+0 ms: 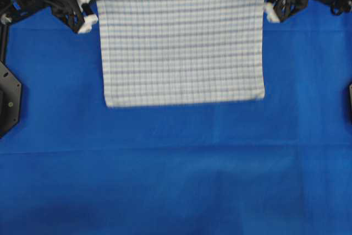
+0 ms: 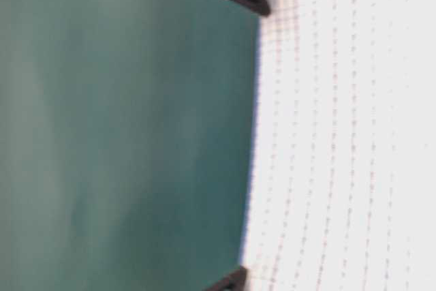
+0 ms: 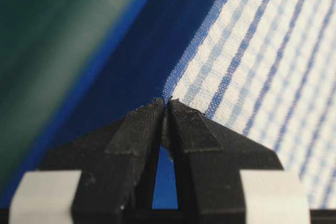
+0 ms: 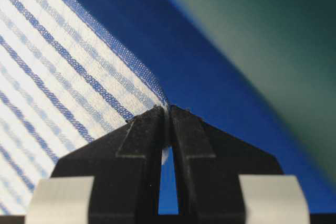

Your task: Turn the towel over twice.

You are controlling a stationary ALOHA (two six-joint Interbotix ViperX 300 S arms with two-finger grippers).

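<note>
Left gripper (image 1: 94,17): jaws pressed together on the towel's (image 1: 181,45) corner. The left wrist view shows the hemmed corner pinched right at the fingertips (image 3: 144,124), cloth running away up and to that hand's right.

Between the 2 hands: the towel hangs or stretches as 1 flat panel, top edge taut from 1 pinch to the other, free lower edge lying toward the middle of the blue sheet (image 1: 176,180). No folds or bunching that I can make out. The table-level view shows the cloth rising in a gentle curve off the table toward a gripper; I judge the held edge to be lifted, the far edge perhaps touching the sheet.

Right gripper (image 1: 270,9): likewise closed, pinching the opposite corner. In the right wrist view the hem enters at the fingertips (image 4: 181,121), cloth spreading off to that hand's left.

Judgement on the flip in hand:
- Keep both hands level and matched in pace, so the top edge stays straight.
- Hold the spacing between hands; drifting inward will sag the middle.
- Both grips are shallow, at the very tip, so a jerk could slip a corner. Move smoothly.
- Carry the held edge over beyond the free edge, then lower before releasing.
</note>
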